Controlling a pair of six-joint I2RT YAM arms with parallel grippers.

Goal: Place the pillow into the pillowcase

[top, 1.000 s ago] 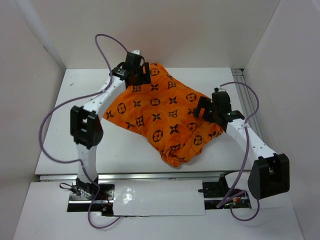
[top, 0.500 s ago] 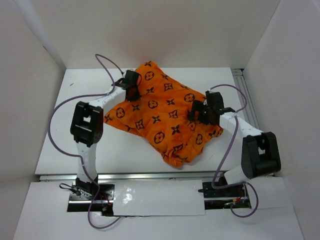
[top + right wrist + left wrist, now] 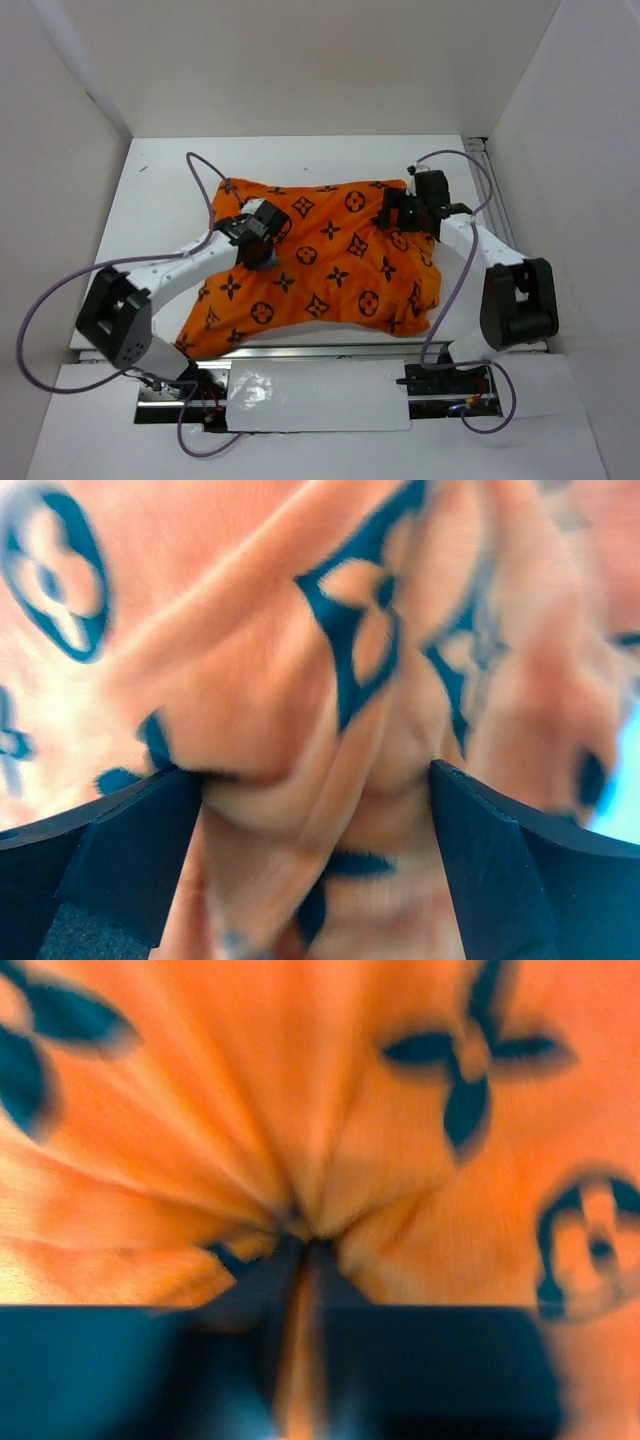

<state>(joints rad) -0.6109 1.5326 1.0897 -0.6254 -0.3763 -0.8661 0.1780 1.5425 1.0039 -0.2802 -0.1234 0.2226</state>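
The orange pillowcase (image 3: 330,270) with dark brown motifs lies spread across the middle of the white table, reaching the near edge. No part of the pillow shows. My left gripper (image 3: 262,240) is on the pillowcase's left part, shut on a thin pinch of the cloth (image 3: 400,1150), with folds running out from the fingertips (image 3: 305,1250). My right gripper (image 3: 393,215) is at the far right corner, its jaws wide open around a thick bunch of the cloth (image 3: 260,690) that fills the gap and touches both fingers (image 3: 130,860).
White walls close in the table (image 3: 160,190) on the left, back and right. A metal rail (image 3: 320,352) runs along the near edge under the cloth's front hem. Purple cables loop from both arms.
The left arm has pulled back and down. The pillowcase, lying slantwise across the table before, now lies spread flat and nearer the front edge. The left arm swung furthest.
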